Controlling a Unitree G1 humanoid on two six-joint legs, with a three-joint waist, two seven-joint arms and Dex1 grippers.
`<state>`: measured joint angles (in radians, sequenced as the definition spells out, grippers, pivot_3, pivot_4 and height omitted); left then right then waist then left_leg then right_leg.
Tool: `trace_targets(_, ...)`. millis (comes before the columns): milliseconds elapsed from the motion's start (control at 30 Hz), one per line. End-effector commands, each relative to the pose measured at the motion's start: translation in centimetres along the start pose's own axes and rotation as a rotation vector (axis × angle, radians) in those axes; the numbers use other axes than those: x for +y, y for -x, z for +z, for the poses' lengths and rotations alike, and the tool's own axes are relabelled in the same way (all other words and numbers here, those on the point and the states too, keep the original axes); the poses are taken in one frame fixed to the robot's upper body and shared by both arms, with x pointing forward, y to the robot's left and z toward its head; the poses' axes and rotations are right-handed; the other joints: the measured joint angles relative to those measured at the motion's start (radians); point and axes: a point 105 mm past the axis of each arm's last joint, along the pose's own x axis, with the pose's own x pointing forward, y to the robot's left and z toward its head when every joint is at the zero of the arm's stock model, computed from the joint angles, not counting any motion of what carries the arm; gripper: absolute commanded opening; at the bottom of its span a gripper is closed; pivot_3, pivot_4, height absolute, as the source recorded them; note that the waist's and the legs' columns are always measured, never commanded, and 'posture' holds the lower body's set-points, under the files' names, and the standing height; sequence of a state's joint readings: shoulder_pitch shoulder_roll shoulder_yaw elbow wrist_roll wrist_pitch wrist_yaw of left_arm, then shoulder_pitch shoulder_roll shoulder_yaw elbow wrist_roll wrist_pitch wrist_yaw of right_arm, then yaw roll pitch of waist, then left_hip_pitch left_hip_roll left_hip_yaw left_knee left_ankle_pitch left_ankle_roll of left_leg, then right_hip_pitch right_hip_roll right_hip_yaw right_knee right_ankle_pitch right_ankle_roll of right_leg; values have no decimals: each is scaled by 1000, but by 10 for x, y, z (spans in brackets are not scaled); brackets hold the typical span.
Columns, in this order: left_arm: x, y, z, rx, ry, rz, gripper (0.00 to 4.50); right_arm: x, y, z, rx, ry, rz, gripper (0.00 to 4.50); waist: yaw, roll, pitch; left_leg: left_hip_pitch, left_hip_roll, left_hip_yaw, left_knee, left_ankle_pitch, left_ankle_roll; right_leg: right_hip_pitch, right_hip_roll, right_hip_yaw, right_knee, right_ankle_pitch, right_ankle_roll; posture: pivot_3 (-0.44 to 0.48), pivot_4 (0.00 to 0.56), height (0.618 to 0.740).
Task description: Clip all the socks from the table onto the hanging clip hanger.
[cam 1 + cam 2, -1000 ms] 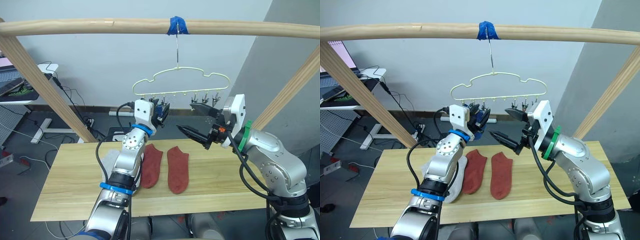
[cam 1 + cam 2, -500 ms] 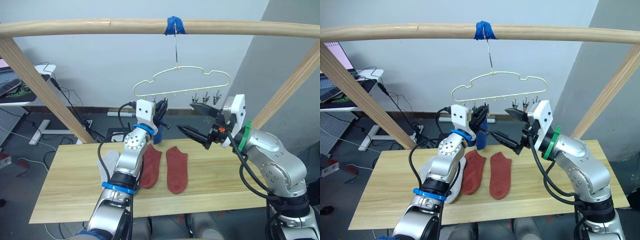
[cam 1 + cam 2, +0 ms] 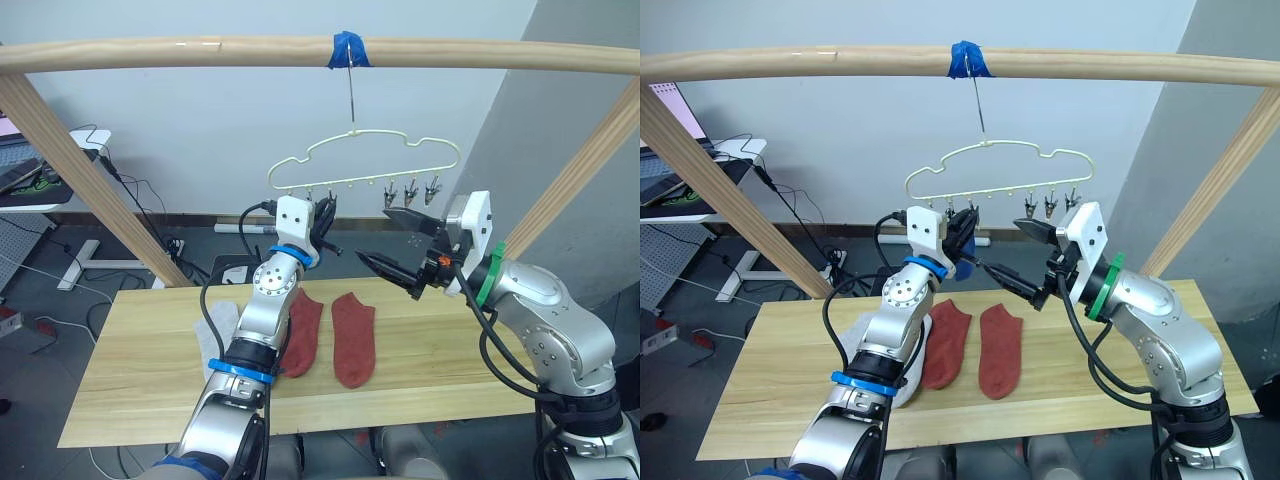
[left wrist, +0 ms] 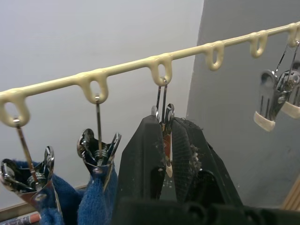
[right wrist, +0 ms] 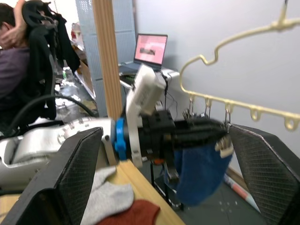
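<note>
Pinching a metal clip [image 4: 162, 123] under the clip hanger [image 3: 362, 168], the left gripper [image 4: 163, 140] has its two black fingers narrowed around that clip's handles, third along the hanger's bar from its left end. Two blue socks [image 4: 89, 206] already hang from the first two clips just beside it. The right gripper [image 3: 392, 243] waits near the hanger's right end, below the three free clips there, fingers spread wide and holding nothing. Below the hanger on the table [image 3: 450, 375] lie two rust red socks [image 3: 353, 337] side by side, and a light grey sock [image 3: 213, 325] shows past the left arm.

Judging by this, the clip is being squeezed open for the next sock. To do it well, the squeeze should stay on the handles only, without dragging the hanger sideways, since it hangs freely from the taped wooden pole [image 3: 300, 52] and would likely swing.
</note>
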<state>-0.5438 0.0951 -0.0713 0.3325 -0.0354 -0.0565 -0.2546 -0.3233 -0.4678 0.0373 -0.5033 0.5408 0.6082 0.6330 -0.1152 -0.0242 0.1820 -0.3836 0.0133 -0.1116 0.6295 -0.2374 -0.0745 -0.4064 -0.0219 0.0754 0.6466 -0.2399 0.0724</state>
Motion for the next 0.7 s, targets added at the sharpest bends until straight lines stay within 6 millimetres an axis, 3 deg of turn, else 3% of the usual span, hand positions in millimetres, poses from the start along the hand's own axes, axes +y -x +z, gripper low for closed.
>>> trace_targets(33,0,5,13,-39,7,-36,258,-6,3,-18,77,27,-44,4500,0,0,0,0,0,0,0,0,0,0,0,0,0,0,0,-173,147,740)
trace_targets(333,5,19,17,24,59,-102,3,-20,-5,-94,325,32,-141,4500,-3,0,0,2,0,0,0,0,0,1,0,0,1,0,0,-167,150,740)
trace_targets(567,6,38,24,212,235,-285,3,-3,-39,-161,517,65,-44,4500,-18,1,0,2,1,0,0,0,0,1,1,0,2,0,0,-121,157,740)
trace_targets(700,20,40,34,267,354,-263,3,-1,-45,-188,578,25,-32,4500,-22,1,0,3,1,-1,0,0,0,1,1,0,3,0,0,-109,155,740)
